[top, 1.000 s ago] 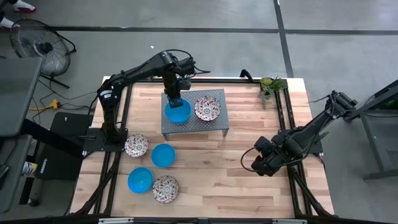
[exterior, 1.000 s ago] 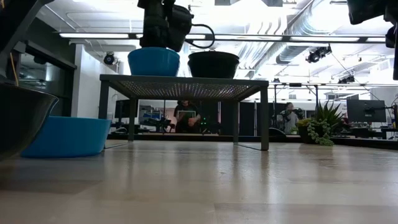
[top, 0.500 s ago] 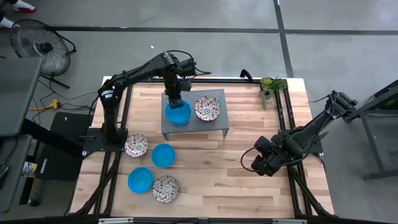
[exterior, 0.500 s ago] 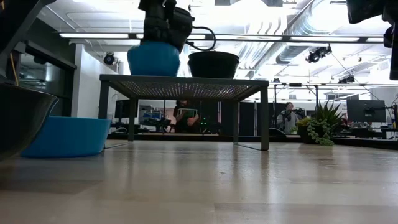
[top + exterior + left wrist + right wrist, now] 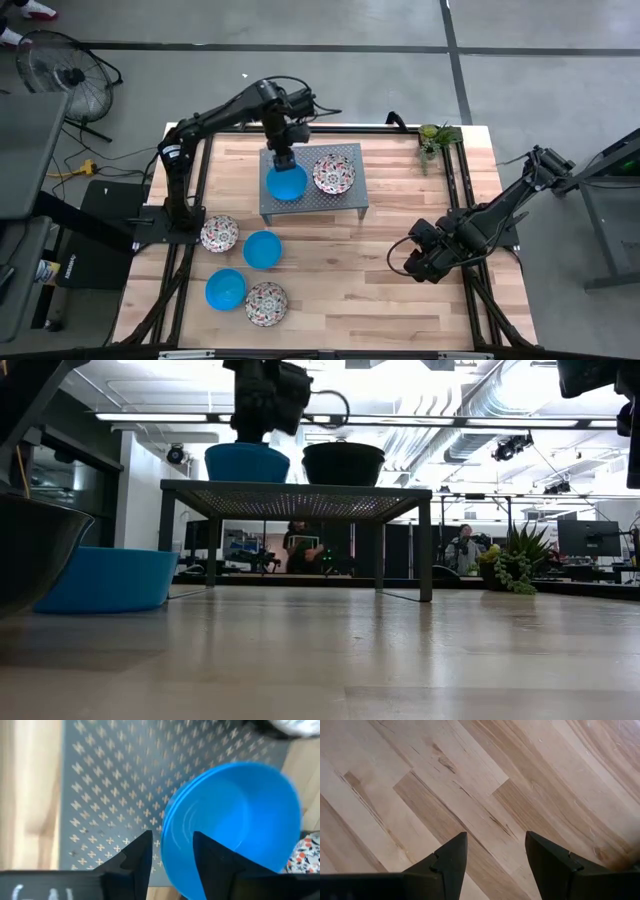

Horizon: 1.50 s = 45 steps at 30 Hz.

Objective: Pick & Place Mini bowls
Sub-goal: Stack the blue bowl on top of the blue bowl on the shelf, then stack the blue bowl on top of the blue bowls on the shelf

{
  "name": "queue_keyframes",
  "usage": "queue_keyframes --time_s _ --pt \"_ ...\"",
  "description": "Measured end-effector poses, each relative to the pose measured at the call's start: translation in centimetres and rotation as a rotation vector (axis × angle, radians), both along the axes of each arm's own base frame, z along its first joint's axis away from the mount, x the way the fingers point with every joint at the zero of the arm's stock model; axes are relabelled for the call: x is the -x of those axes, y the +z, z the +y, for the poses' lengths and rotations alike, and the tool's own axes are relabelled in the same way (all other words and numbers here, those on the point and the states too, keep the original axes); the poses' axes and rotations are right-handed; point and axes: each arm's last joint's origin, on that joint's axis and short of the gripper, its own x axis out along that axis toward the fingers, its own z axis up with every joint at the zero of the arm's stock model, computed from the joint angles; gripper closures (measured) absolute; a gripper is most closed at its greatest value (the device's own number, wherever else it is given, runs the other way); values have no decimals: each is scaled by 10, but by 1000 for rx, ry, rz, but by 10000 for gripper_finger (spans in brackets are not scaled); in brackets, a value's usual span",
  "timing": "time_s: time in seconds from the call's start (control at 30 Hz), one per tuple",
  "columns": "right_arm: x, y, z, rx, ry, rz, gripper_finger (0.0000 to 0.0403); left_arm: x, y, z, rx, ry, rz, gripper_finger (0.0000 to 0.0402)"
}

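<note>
Since a second ago, let go of the blue bowl (image 5: 287, 183), now seated on the grey perforated stand (image 5: 345, 203) beside a patterned bowl (image 5: 333, 174); left pincer (image 5: 283, 158) lifting off.

Low view: still at the rim.

Left wrist: narrowly parted; could clip the rim retreating.

Right pincer (image 5: 495, 852): half open, idle over bare surface (image 5: 485, 785).

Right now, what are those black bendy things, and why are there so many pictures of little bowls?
They are two robot arms at a wooden table. One camera looks down from above, one peeks across the tabletop, and one rides on each wrist. The left gripper is open over a blue bowl on the grey stand, holding nothing. A flowery bowl sits beside it. Two more blue bowls and two flowery ones lie on the table. The right gripper waits, open and empty, over bare wood.
</note>
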Motion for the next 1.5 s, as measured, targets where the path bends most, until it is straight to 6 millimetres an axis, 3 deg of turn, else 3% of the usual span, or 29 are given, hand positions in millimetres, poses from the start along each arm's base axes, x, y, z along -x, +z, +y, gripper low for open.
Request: queue_keyframes --time_s 0.37,0.6,0.87,1.13,1.5 --pt "0 0 0 -8 7 9 215 5 49 -4 -74 -15 -183 261" --pt "1 0 0 -14 23 28 215 16 73 -31 -76 -45 -260 261" --pt "2 0 0 -8 49 40 215 28 99 -84 -87 -118 -331 261" --pt "2 -1 0 7 105 49 215 31 108 -155 -91 -166 -328 261" --pt "2 0 0 40 201 56 215 30 60 -241 -126 -69 -114 261"
